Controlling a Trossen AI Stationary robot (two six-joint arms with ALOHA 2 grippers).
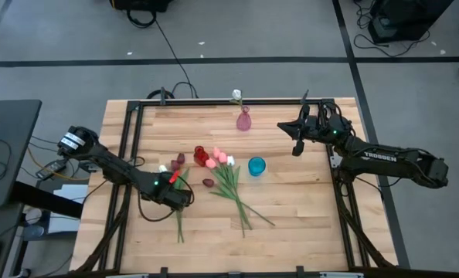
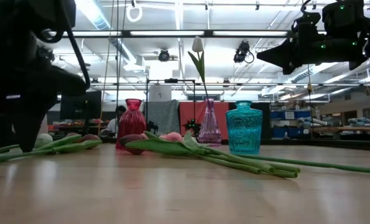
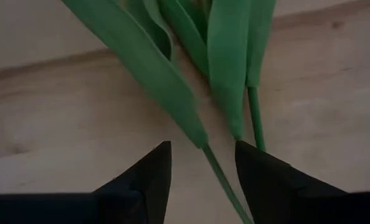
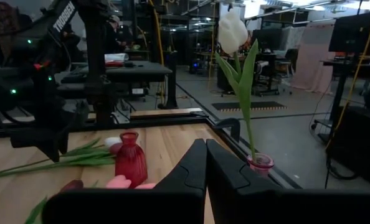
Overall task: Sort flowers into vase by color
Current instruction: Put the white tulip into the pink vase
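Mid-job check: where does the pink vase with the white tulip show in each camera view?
High view: pink vase near the table's far edge, centre.
Low view: pink vase mid-picture, left of the teal vase.
Left wrist view: not in it.
Right wrist view: its rim beside the right tool's fingers.
Shared landmark: red vase.

In the left wrist view, the stem [image 3: 221, 180] between the jaws runs off the picture's edge, and the leaves [image 3: 172, 68] beyond the jaws are cut off, so no flower heads show. In the low view, the left arm's jaws show at the far left. In the high view, the dark flower heads [image 1: 207, 183] can be told apart.
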